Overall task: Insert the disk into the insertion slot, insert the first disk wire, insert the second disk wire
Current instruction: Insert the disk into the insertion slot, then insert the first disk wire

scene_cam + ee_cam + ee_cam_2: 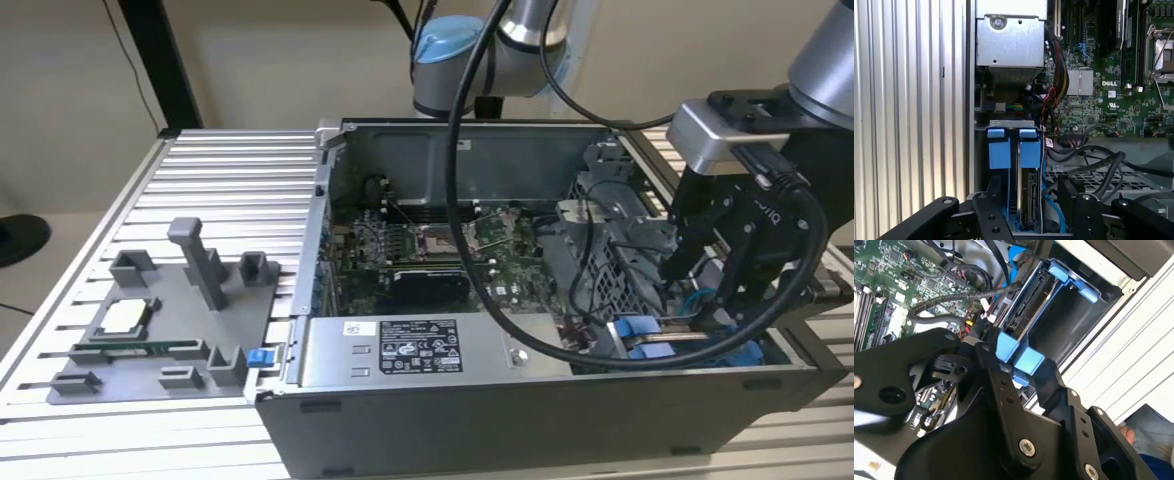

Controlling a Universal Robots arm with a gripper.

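The disk (663, 337) stands on edge in the insertion slot (621, 260) at the open computer case's corner on the exterior view's right. Its metal edge (1030, 200) and two bright blue carrier tabs (999, 150) show in both wrist views. My gripper (707, 300) reaches down into the case over it. My black fingers (999, 375) flank the blue tabs (1029, 360) and are wide open around the disk's carrier. The slot's blue fittings (1069, 277) lie beyond the disk (1026, 300). Perforated grey metal of the slot (1089, 180) lies beside it.
Loose black cables (1094, 160) run over the bay next to the disk. The green motherboard (427, 250) fills the case floor. The grey labelled power-supply box (400, 350) sits along the case's near wall. A grey fixture tray (160, 330) lies on the ribbed table at the exterior view's left.
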